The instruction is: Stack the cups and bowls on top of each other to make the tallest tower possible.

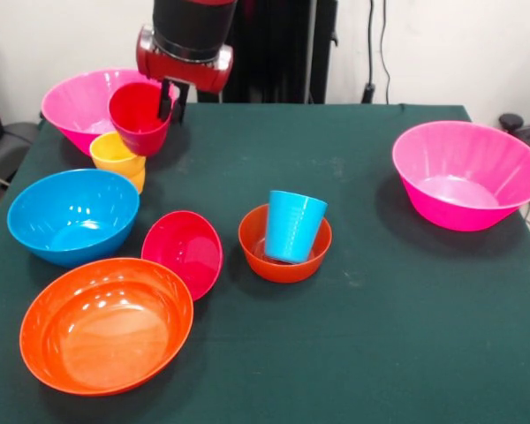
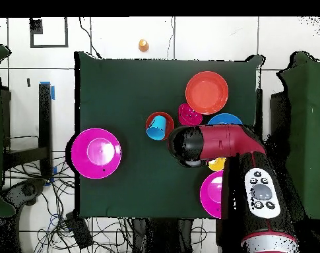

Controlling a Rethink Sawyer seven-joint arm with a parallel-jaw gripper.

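The red cup (image 1: 140,117) hangs tilted in the air above the yellow cup (image 1: 119,157), likely so it can go on top and make a tower. The pincer (image 1: 172,99) is pinching the red cup's rim, with 1 finger inside. At 10 o'clock sits a pink bowl (image 1: 81,104). At 4 o'clock, the blue cup (image 1: 293,226) stands in a small orange bowl (image 1: 284,252) on the green desk (image 1: 362,336).

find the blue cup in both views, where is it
Front view: the blue cup stands tilted in the small orange bowl, just right of centre.
Overhead view: the blue cup is at centre, left of the arm.
Shared landmark: the lone pink bowl.
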